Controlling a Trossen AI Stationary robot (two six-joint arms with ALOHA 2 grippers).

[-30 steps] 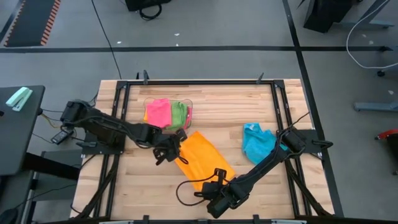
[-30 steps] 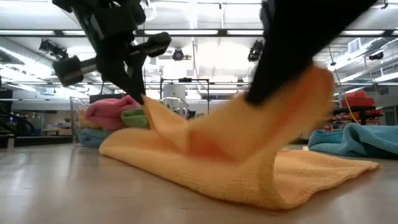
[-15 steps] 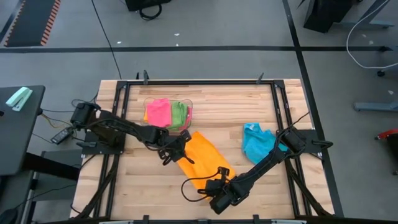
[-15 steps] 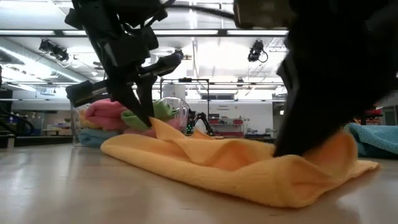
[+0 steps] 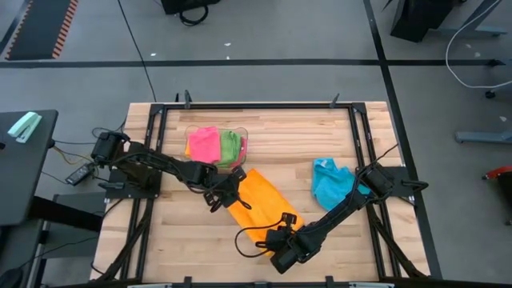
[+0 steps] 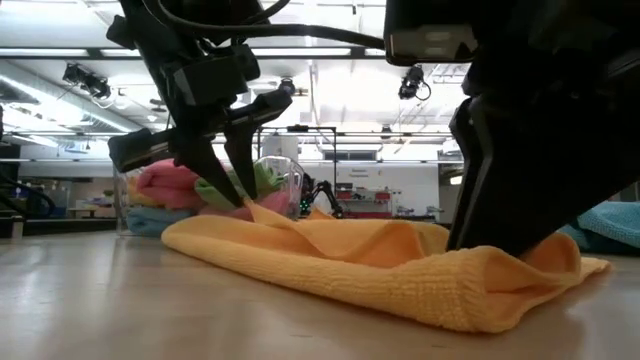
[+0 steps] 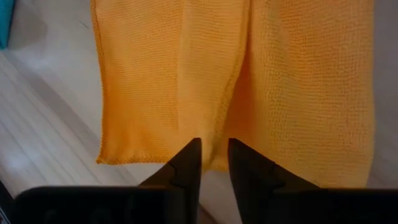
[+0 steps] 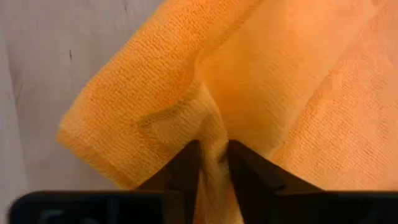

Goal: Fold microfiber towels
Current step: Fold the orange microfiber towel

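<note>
Item one: my left gripper [image 7: 214, 163], fingers standing a narrow gap apart, is hovering over one corner of the orange towel [image 5: 260, 202] with the cloth edge lying between the tips; I cannot tell whether it is still pinching.

Item two: my right gripper [image 8: 211, 168], fingers likewise slightly parted, is pressing into a puckered ridge of the same towel at its opposite corner, near the table's front edge; the cloth is bunching between the tips, held loosely at most.

Item three: the orange towel is lying folded over itself, diagonally on the wooden table [image 5: 184, 232], between the two arms.

Item four: pink towel [image 5: 202, 144] and green towel [image 5: 230, 146] are sitting in the clear bin [image 5: 243, 144] behind it.

Item five: the blue towel [image 5: 330, 182] is lying crumpled to the right.
</note>
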